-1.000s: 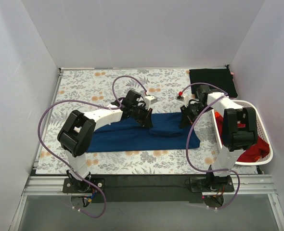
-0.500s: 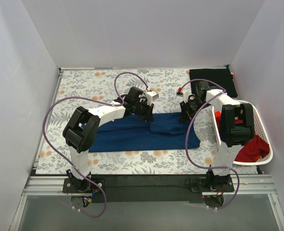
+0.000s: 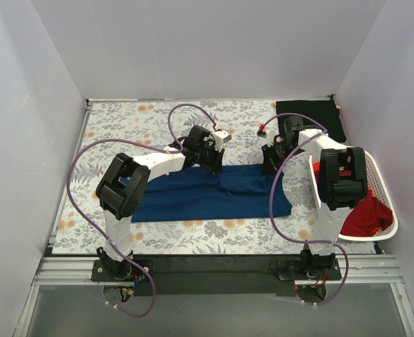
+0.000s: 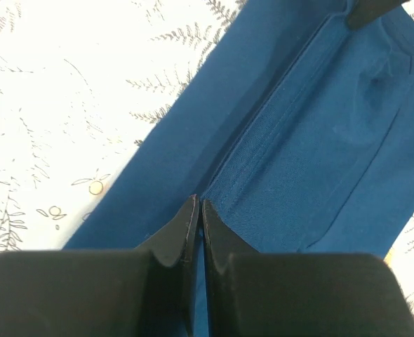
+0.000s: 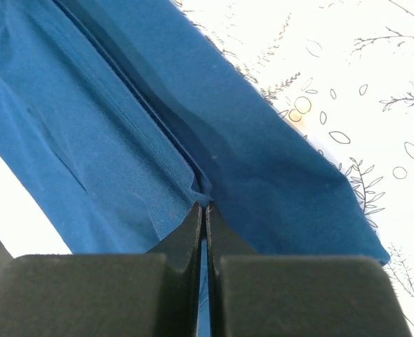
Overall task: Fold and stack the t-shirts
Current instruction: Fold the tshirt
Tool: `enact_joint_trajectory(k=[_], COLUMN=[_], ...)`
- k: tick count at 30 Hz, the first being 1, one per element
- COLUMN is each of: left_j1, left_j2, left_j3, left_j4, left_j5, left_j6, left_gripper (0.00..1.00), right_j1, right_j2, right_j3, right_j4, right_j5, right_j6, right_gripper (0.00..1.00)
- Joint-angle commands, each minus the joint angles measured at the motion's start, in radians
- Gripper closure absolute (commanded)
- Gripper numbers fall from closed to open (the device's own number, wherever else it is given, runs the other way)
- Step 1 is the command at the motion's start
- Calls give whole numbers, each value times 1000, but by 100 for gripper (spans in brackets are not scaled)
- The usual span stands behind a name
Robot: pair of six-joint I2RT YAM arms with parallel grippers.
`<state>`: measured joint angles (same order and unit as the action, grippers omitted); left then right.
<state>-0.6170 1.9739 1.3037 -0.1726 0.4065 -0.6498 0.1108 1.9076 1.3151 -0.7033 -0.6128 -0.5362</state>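
Left gripper (image 4: pixel 196 210): fingers together, pinching a fold at the far edge of the blue t-shirt (image 3: pixel 186 200), centre of the top view.
Right gripper (image 5: pixel 205 210): fingers together, pinching the same edge further right.
Blue t-shirt: long flat band across the floral table cover (image 3: pixel 123 126).
Black t-shirt (image 3: pixel 311 116): folded, upper right corner.
Red t-shirt (image 3: pixel 370 216): in the white basket (image 3: pixel 384 196), right edge.

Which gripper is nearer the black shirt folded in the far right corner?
Right. The right gripper grips the far edge of the blue t-shirt just in front of the black shirt; the left gripper grips that edge farther to the left.
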Motion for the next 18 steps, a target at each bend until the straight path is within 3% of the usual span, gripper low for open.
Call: enact_joint_trajectory(k=[1,6,7,8,9,11,13,18], left_j1=[16,17,17,17,16,22,39,56], left_j2=[2,14,23,31,36,31,2,-150], left_j3=[28,42,48,71,83,109,120,88], left_j4=[2,8,2,-30,-51,-121,-157,-189], left_j5=[-60,-95,-97,-100,-103,-119,-103,125], left_j6=[25,29,32,39,44,39,32,7], left_gripper=[100,100,98,87,78,65,56,57], right_j1=[-7,4,4,6,7,9,9,10], right_j2=[11,13,16,16,16,-1,-36,-119], right_j3=[39,44,45,53,55,62,91,119], right_j4=[24,51,53,48,45,25,-8,-59], right_j5=[45,77,84,91,103,116,117,32], right_j6=[13,30,35,41,44,47,48,56], right_gripper=[99,96,93,88,72,50,37,40])
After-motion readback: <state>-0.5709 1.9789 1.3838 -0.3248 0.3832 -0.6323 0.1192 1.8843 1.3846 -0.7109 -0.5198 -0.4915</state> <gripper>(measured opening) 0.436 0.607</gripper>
